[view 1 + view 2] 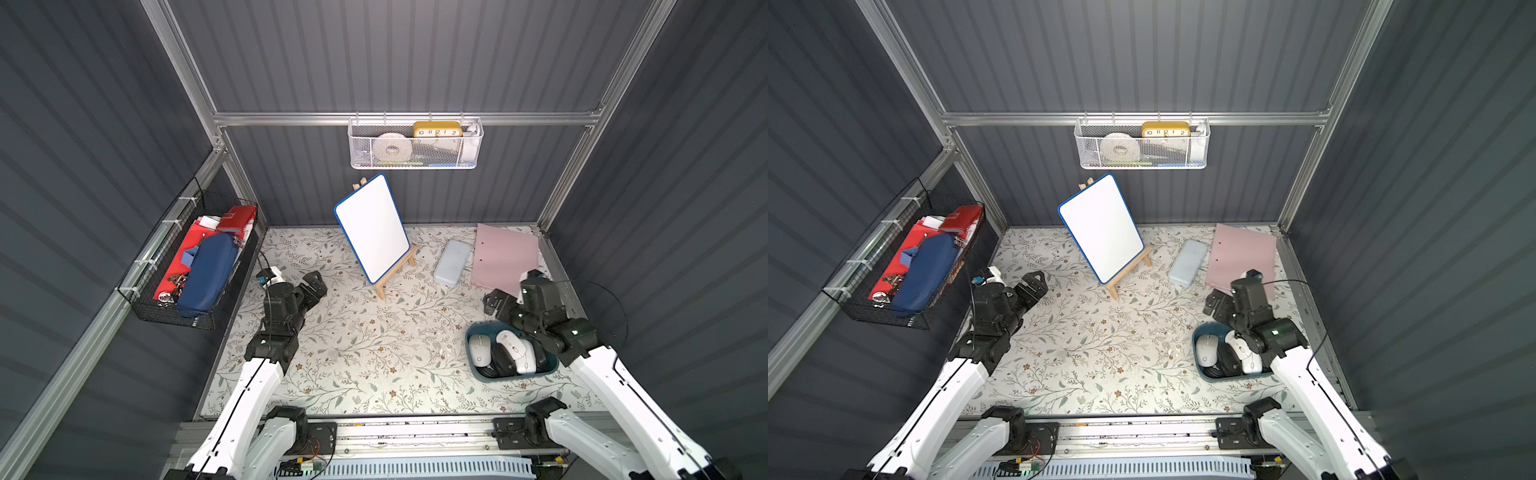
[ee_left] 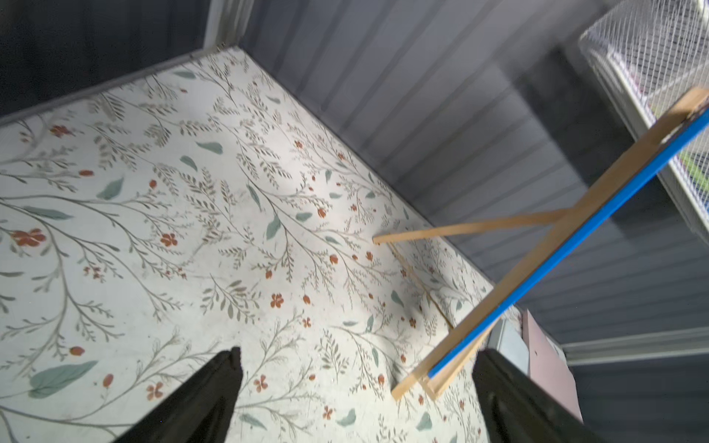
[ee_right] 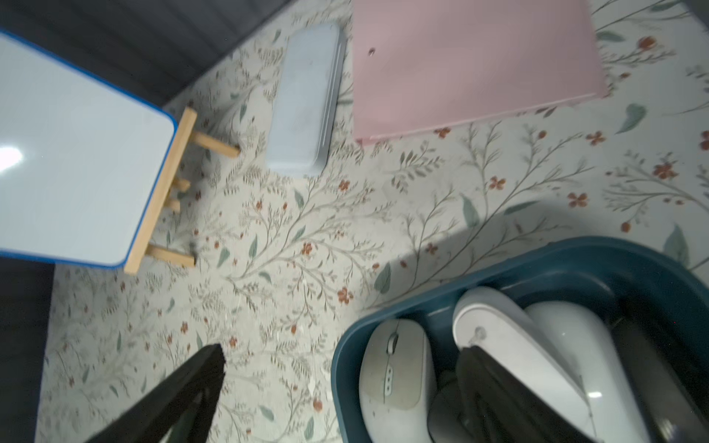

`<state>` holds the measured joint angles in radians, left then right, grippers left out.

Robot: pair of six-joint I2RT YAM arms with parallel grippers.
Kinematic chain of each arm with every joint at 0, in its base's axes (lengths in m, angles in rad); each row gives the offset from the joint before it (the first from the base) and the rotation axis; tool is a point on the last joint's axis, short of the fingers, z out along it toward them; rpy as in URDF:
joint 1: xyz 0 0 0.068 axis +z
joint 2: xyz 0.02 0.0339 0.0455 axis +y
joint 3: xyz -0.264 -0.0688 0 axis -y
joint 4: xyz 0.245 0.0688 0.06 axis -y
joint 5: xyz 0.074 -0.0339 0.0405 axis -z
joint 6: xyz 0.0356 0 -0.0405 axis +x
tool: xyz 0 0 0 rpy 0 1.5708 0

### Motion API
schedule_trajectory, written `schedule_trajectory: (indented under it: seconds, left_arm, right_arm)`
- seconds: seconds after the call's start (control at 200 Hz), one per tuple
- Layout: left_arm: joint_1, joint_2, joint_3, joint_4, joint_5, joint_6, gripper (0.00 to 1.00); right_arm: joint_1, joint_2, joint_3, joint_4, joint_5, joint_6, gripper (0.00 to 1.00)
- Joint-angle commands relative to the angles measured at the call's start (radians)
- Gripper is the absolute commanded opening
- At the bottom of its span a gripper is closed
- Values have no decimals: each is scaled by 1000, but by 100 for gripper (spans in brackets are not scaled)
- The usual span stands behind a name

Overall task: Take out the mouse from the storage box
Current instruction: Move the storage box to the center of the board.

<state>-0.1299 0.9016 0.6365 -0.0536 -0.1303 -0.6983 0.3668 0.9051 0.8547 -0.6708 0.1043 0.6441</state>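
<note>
On bench (image 1: 353, 332), right side: storage box (image 1: 515, 375), several mice (image 1: 478, 350) inside. Right gripper (image 1: 496, 302) wide open, empty, near box's far rim. Left gripper (image 1: 316, 284) wide open, empty, well apart.

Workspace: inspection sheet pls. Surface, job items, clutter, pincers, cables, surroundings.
Surface: floral tabletop, no spills seen.
Job's things: storage box by right arm; several white and dark mice inside, none out.
Clutter: whiteboard on easel, pale blue case, pink folder, all apart from box.
Grippers: left pincer open, empty, above tabletop; right pincer open, empty, near box's far edge.
Cables: black cable at left wrist; black cable looping off right arm.
Surroundings: grey ribbed walls; white mesh basket on back wall; black wire basket on side wall.
</note>
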Motion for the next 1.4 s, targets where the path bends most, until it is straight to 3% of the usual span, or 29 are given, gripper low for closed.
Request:
schedule_trajectory:
  seconds: [0.0, 0.085, 0.25, 0.49, 1.181, 1.396]
  left_arm:
    - [-24, 24, -33, -31, 177, 11, 99]
    - [-75, 29, -79, 4, 202, -18, 100]
    - [-189, 22, -130, 19, 148, -53, 99]
    - [-262, 26, -146, 58, 130, -56, 99]
    - [-272, -45, -204, 54, 54, -80, 99]
    - [-271, 24, -201, 41, 74, -114, 99]
  right_arm:
    - [116, 34, 18, -158, 80, 57, 99]
    - [182, 51, -10, -137, 84, 87, 99]
    - [257, 100, -68, -76, 71, 128, 99]
    - [336, 241, -75, 16, 42, 161, 99]
    - [579, 628, 131, 267, -63, 248, 99]
    - [619, 699, 238, 255, -65, 225, 97]
